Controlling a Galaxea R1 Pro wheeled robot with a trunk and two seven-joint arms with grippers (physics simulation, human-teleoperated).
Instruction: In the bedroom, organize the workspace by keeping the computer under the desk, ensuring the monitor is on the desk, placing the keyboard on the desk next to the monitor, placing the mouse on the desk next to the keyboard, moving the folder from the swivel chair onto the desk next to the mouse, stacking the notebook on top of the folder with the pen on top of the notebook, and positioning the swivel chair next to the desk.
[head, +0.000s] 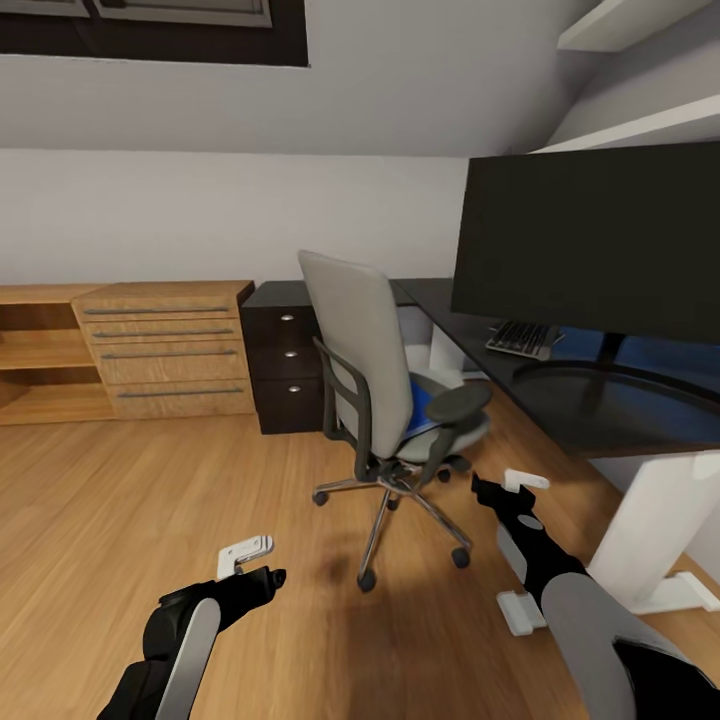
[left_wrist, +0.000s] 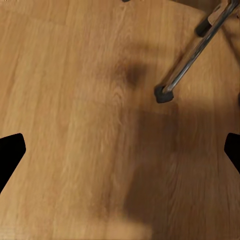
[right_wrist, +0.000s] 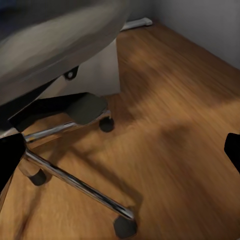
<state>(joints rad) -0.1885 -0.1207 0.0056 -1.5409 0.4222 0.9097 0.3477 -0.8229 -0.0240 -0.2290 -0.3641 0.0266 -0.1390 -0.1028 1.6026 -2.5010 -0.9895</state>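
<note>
The grey swivel chair (head: 365, 370) stands mid-floor beside the black-topped desk (head: 590, 415), and the blue folder (head: 424, 405) lies on its seat. On the desk stand the big black monitor (head: 600, 240) and, behind it, the keyboard (head: 522, 338). My left gripper (head: 255, 567) hangs open over bare floor, short of the chair's chrome base (left_wrist: 195, 52). My right gripper (head: 508, 487) is open too, low beside the chair base (right_wrist: 75, 182). A pale grey box (right_wrist: 95, 70) stands behind the chair; I cannot tell whether it is the computer. Mouse, notebook and pen are out of view.
A black drawer cabinet (head: 285, 360) and a light-wood drawer unit (head: 170, 350) line the back wall. The desk's white leg (head: 650, 520) and its flat foot (head: 520, 610) stand close to my right arm. Open wood floor lies to the left.
</note>
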